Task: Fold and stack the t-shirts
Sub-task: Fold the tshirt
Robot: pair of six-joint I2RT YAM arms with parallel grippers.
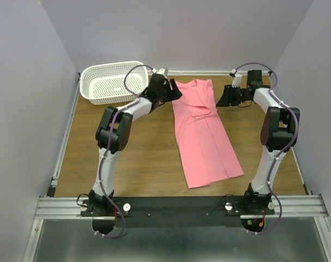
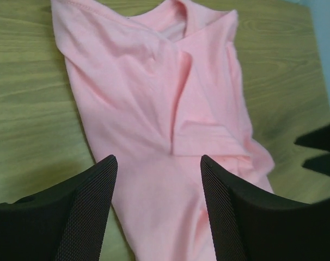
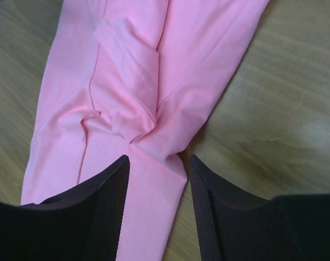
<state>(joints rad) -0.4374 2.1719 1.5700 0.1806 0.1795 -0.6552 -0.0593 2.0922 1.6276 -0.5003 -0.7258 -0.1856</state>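
The t-shirt [image 1: 204, 131] lies on the surface [image 1: 143, 153] as a long narrow strip, collar at 12 o'clock, hem at 6, the white basket [image 1: 100, 94] well apart at its 10 o'clock. The crosswise fold seems next: each gripper should pinch every layer at a shoulder corner and carry both level toward the hem. The left gripper [image 1: 173, 91] hovers at the collar's 9 o'clock, the right gripper [image 1: 226, 97] at its 3 o'clock, both open and empty, wrists tipped down toward the cloth.
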